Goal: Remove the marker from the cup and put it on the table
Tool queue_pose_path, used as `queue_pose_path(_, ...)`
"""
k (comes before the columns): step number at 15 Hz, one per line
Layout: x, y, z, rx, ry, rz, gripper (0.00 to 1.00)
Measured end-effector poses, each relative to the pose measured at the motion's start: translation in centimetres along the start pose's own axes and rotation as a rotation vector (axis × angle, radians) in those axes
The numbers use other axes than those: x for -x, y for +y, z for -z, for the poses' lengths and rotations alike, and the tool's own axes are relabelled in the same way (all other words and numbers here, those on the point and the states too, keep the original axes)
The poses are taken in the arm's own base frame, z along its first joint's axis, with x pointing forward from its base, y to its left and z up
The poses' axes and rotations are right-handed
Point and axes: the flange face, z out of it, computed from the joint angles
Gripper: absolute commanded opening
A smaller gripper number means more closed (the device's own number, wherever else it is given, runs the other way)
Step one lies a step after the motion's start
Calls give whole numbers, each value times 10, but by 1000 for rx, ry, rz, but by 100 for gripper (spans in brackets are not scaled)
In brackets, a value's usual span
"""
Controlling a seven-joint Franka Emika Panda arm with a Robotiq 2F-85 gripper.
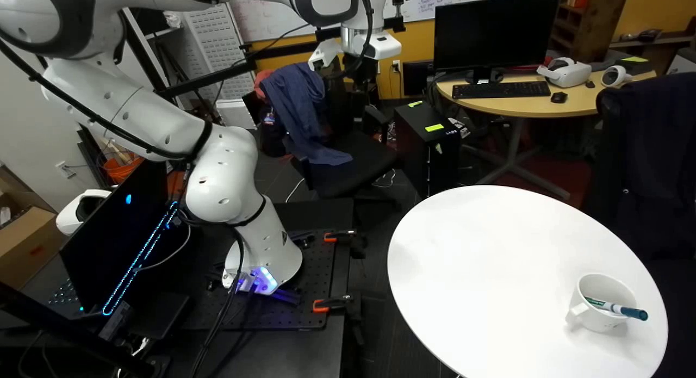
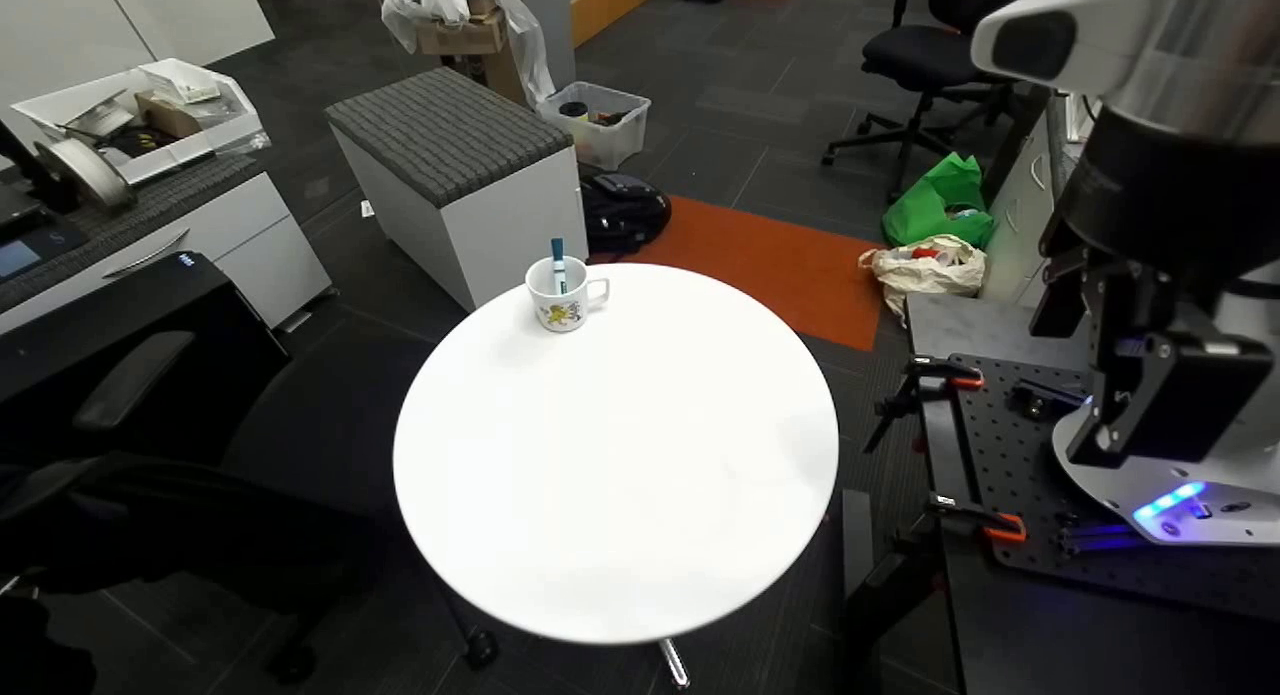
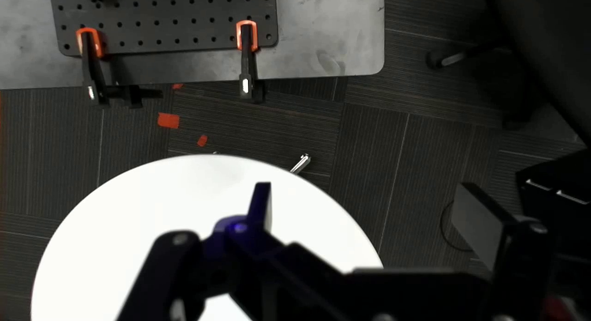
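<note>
The white cup stands upright on the round white table, close to its edge. In an exterior view the cup shows a printed picture and a side handle. The teal marker leans inside the cup with its capped end above the rim; it also shows in an exterior view. My gripper is wide open with nothing between its fingers. In an exterior view the gripper hangs high near the robot's base, far from the cup. The wrist view shows part of the table, but cup and marker are out of view there.
A black desk with a pegboard and clamps lies beside the table, across a floor gap. A dark chair stands against the table's far side. A grey-topped cabinet stands behind the cup. A tan desk holds a monitor.
</note>
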Motion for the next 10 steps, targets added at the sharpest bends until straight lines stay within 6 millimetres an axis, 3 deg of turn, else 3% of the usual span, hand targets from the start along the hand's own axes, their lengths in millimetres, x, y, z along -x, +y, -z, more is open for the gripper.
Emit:
queue_pose_path(4,-8,6,6,-20,33,-23,100)
queue_pose_path(10,-34,35,28,-78,136,-113,100)
